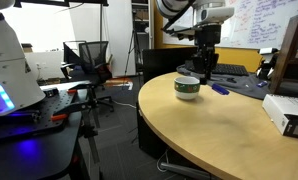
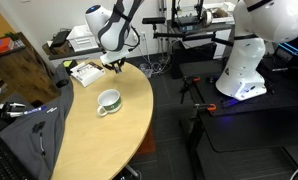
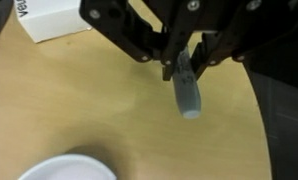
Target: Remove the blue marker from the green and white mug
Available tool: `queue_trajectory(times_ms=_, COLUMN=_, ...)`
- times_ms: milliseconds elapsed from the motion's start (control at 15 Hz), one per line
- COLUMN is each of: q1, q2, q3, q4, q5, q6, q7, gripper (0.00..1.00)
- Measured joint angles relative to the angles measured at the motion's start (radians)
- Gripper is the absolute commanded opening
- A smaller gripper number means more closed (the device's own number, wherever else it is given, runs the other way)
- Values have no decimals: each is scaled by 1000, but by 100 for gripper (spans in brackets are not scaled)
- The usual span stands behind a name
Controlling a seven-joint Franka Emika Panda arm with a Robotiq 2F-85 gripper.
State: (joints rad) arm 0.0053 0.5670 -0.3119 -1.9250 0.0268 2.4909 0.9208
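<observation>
Gripper (image 3: 184, 66) points down over bench (image 3: 89, 110), jaws clamped on 1 blue marker (image 3: 189, 97), apart from green and white mug (image 1: 187, 88).

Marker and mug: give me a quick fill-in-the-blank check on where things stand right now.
1. In the wrist view the marker sits between the ____ of the gripper.
2. The marker is ____ the mug, not inside it.
3. The band around the mug's middle is ____.
Missing words: fingers; outside; green.
</observation>
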Motion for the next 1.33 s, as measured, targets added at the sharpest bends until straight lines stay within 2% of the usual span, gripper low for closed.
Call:
queue_trajectory(times_ms=267, q1=6, q2=80, q3=3, q4=106, q5=44, q6=-85, q7=187, gripper=6)
queue_trajectory(times_ms=333, q1=7, q2=101, q3=4, q4=140, q5=50, q6=-120, q7=235, gripper=15)
queue_trajectory(times_ms=400, q1=7, q2=122, q3=5, q4=174, q5=56, q6=-153, q7=284, gripper=6)
queue_trajectory(times_ms=467, q1=5, q2=140, q3=4, q4=202, q5=61, q6=-181, q7=331, gripper=47)
queue_trajectory(times_ms=600, q1=-3, q2=173, q3=1, q4=249, q5=70, q6=-228, q7=421, gripper=56)
queue_trajectory(times_ms=800, q1=-23, q2=191, q3=1, q4=293, q5=85, q6=-280, q7=529, gripper=78)
queue_trajectory(times_ms=1000, q1=-31, q2=156, q3=5, q4=318, q5=82, q6=-356, q7=529, gripper=99)
queue_trajectory(times_ms=1133, q1=-30, q2=80, q3=6, q4=304, q5=54, q6=-397, q7=470, gripper=100)
queue_trajectory(times_ms=1333, q1=-33, q2=-90, q3=12, q4=222, q5=17, q6=-398, q7=314, gripper=100)
